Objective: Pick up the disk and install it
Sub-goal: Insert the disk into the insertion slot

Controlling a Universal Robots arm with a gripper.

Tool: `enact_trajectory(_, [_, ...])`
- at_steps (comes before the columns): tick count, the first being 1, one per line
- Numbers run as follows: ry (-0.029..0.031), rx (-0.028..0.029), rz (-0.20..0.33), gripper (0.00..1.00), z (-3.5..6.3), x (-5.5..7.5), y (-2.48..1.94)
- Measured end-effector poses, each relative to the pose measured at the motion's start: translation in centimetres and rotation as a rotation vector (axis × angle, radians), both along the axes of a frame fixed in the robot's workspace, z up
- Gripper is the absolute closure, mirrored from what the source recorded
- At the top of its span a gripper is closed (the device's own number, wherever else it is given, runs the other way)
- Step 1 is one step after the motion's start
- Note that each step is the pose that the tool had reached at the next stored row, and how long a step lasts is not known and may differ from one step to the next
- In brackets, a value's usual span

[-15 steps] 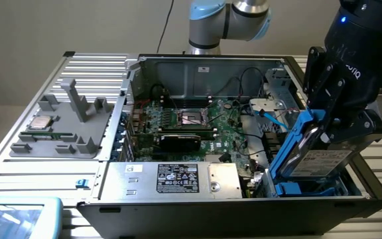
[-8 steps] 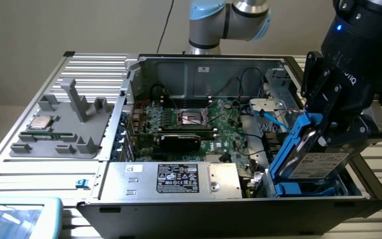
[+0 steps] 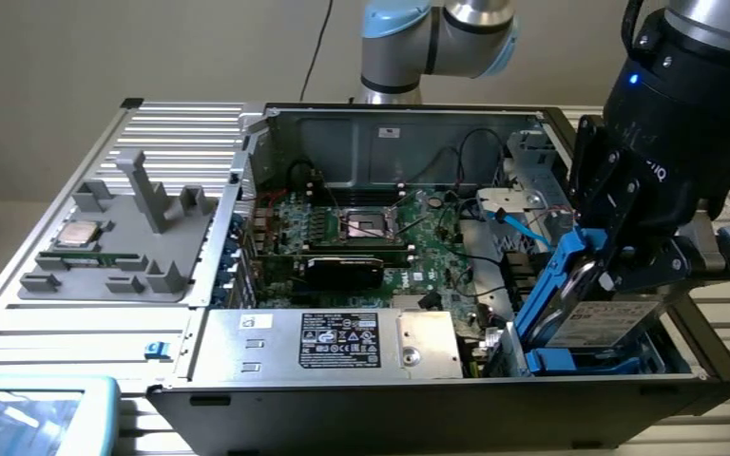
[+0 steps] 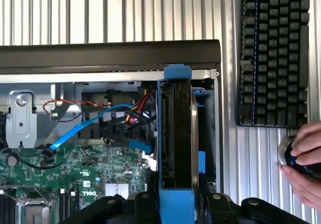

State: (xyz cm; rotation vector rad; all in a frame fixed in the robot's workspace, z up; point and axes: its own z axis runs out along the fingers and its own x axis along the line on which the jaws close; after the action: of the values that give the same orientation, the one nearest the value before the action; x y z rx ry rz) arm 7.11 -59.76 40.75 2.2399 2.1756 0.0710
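Closest to you in the exterior view is the gripper (image 3: 616,277), hanging over the corner of the computer case (image 3: 441,404) at the exterior view's right. Its jaws are partway closed and clamped on the disk (image 3: 600,321), pressing its two broad faces. The disk stands on edge with its blue rail toward the middle of the case and its lower end down inside the case, just behind the case's black front wall. It is not fully seated. Also inside the case, the power supply (image 3: 327,342) lies along that front wall, and the motherboard (image 3: 391,242) covers the floor behind it. Outside the case, on the exterior view's left, a grey tray (image 3: 118,271) carries a CPU chip (image 3: 80,233).

In the wrist view you look straight down the gripper (image 4: 176,207) onto the thin edge of the disk (image 4: 175,133), held between the two black fingers (image 4: 113,206). A blue data cable (image 4: 85,126) crosses the inside of the case beside the disk. Outside the case, on the slatted table (image 4: 125,13), lies a black keyboard (image 4: 273,53), and near it a person's hand (image 4: 307,166) rests on a round knob (image 4: 290,156).
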Motion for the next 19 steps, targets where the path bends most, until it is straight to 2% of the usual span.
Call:
enact_trajectory(16, [0.0000,0.0030,0.000,0.63,-2.92,0.0,0.00])
enact_trajectory(18, [0.0000,0.0032,0.000,0.62,-3.23,0.0,0.00])
enact_trajectory(19, [-0.0001,0.0041,0.000,0.55,-3.38,0.0,0.00])
